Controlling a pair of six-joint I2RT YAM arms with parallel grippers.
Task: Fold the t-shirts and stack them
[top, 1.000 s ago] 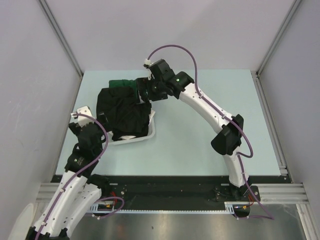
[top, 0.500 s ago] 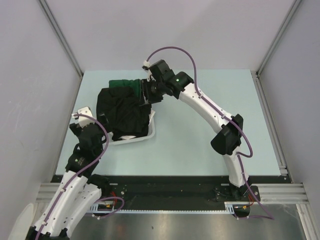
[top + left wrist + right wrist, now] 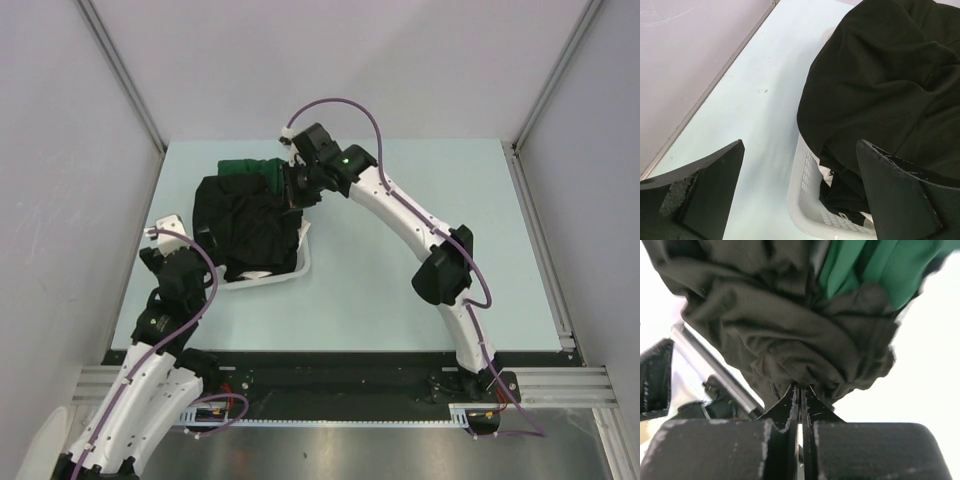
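Now we are pinching the black t-shirt [image 3: 245, 225] with the right gripper [image 3: 296, 190], jaws closed on its far-right edge. The heap is lying to its left, over the basket [image 3: 300, 266]. Beside the basket's left side, the left gripper [image 3: 163, 238] is hanging wide apart, holding nothing.

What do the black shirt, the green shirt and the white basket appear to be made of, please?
The black t-shirt looks like soft matte cloth: it drapes and creases in loose folds. The green t-shirt seems a similar fabric, bunched softly, without shine. The basket is probably rigid white plastic, faintly glossy, with moulded slots in its wall.
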